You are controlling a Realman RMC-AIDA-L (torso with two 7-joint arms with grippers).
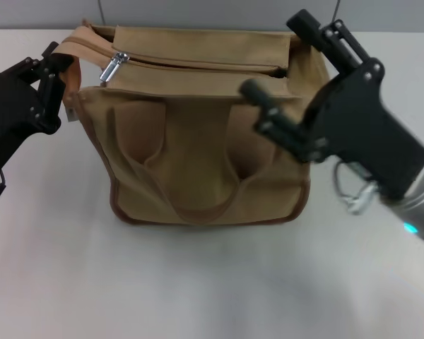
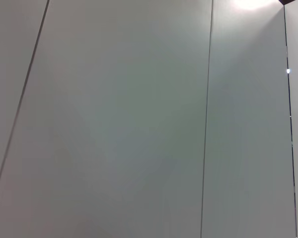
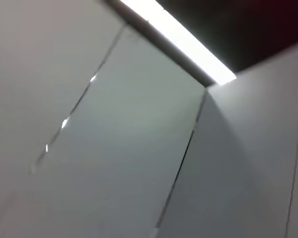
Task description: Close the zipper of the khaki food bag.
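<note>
Black left pincer [image 1: 56, 67] presses at the left end of the boxy khaki canvas food bag [image 1: 205, 148], clenched on the tan end of the zipper tape there. Small shiny silver zipper pull [image 1: 113, 68] sits just beside it, zipper line [image 1: 198, 65] running right, unclosed. Black right pincer [image 1: 286, 67] hovers released, fingers spread, at the bag's right top corner. Bag stands on the white table [image 1: 212, 282].
</note>
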